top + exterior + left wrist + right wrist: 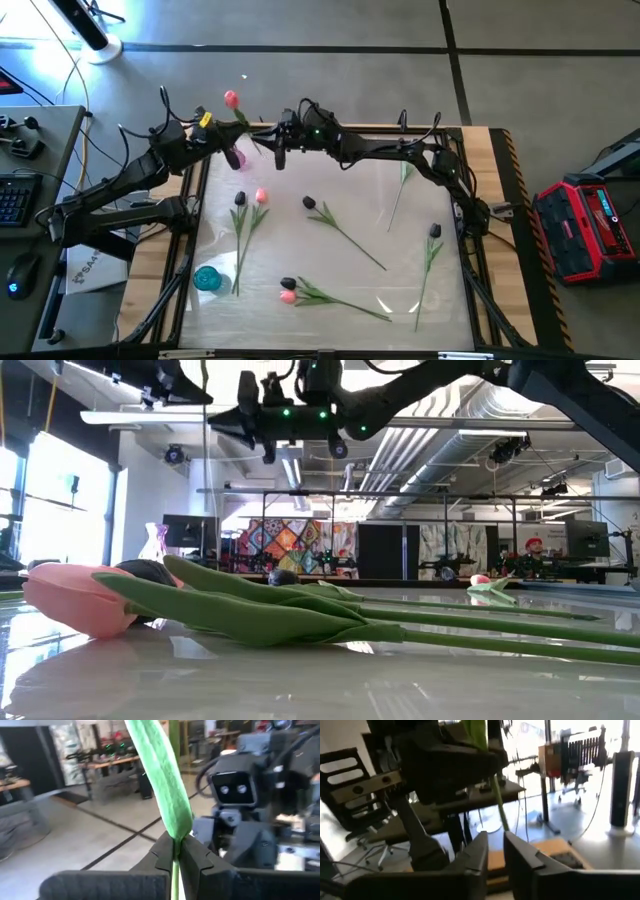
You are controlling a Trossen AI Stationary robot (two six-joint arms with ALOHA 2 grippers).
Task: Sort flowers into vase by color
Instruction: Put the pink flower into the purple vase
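Note:
My left gripper (pixel 240 122) is raised over the table's far-left corner and shut on a pink tulip (pixel 231 98). Its green leaf (pixel 162 775) rises in front of the left wrist camera. My right gripper (pixel 273 140) faces the left one from the right, open. The tulip's stem (pixel 499 802) hangs just ahead of its fingers (pixel 495 852) without visibly touching them. Other tulips lie flat on the table: a pink (pixel 261 196) and dark (pixel 240 198) pair, a dark one (pixel 309 202), another dark one (pixel 434 230), and a dark and pink pair (pixel 288 290) near the front. My left gripper pinches the tulip's thin stem (pixel 175 862) between its two fingers, just below where the leaf widens. The fingers reach out about level and lie across the stem. The tulip is lifted clear of the table, roughly upright, with its head above and its stem hanging below.
A small pink vase (pixel 237 158) stands under the grippers near the far-left corner. A blue vase (pixel 207 278) sits near the left edge toward the front. One green stem (pixel 403 178) lies at the far right. The table's middle holds scattered stems.

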